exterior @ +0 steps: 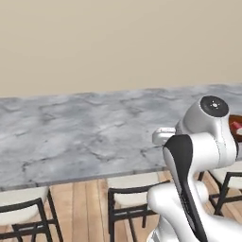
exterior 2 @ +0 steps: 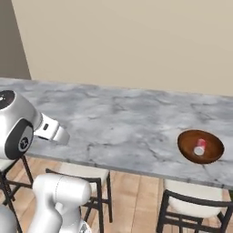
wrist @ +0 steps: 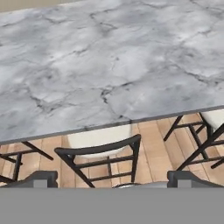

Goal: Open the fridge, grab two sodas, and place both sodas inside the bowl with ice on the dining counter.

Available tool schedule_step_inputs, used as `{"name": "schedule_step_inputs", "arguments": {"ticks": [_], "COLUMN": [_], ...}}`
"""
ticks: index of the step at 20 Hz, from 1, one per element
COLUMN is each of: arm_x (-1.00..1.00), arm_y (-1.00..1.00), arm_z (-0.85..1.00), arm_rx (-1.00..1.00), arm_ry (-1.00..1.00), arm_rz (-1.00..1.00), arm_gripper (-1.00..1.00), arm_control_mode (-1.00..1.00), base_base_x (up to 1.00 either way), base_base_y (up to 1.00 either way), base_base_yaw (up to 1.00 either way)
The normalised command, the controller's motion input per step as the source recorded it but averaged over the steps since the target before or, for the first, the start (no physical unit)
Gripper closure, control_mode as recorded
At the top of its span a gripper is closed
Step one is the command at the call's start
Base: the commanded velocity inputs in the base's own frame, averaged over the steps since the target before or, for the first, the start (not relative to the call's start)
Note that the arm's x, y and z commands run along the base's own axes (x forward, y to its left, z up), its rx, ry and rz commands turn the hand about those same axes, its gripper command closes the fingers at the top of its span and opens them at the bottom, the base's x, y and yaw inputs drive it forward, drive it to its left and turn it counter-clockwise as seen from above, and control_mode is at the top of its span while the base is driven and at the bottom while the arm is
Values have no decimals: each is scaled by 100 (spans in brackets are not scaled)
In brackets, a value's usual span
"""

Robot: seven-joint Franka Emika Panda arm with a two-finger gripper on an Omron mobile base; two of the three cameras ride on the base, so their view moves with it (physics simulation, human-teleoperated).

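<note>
The two small dark finger tips of the gripper stand wide apart at the foot of the hand view, the jaws open with nothing between them. Just beyond them a black-framed chair with a pale cushioned seat is tucked under the near edge of the long light grey marble dining counter with darker veins. In the right base view, well to the arm's right, the round shallow reddish-brown wooden bowl sits near that same edge, and one small red soda can with a silvery-white top rests inside it
</note>
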Motion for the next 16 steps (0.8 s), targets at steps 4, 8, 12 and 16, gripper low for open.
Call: {"name": "schedule_step_inputs", "arguments": {"ticks": [4, 8, 12, 16], "arm_x": [0, 0, 0, 0], "arm_y": [0, 0, 0, 0], "arm_z": [0, 0, 0, 0], "arm_rx": [0, 0, 0, 0], "arm_ry": [0, 0, 0, 0], "arm_rz": [0, 0, 0, 0], "arm_gripper": [-100, -100, -100, -100], "arm_control_mode": [100, 100, 100, 100], "base_base_x": [-17, -81, -30, 0], "base_base_y": [100, 97, 100, 100], "base_base_yaw": [-11, -10, -12, -11]}}
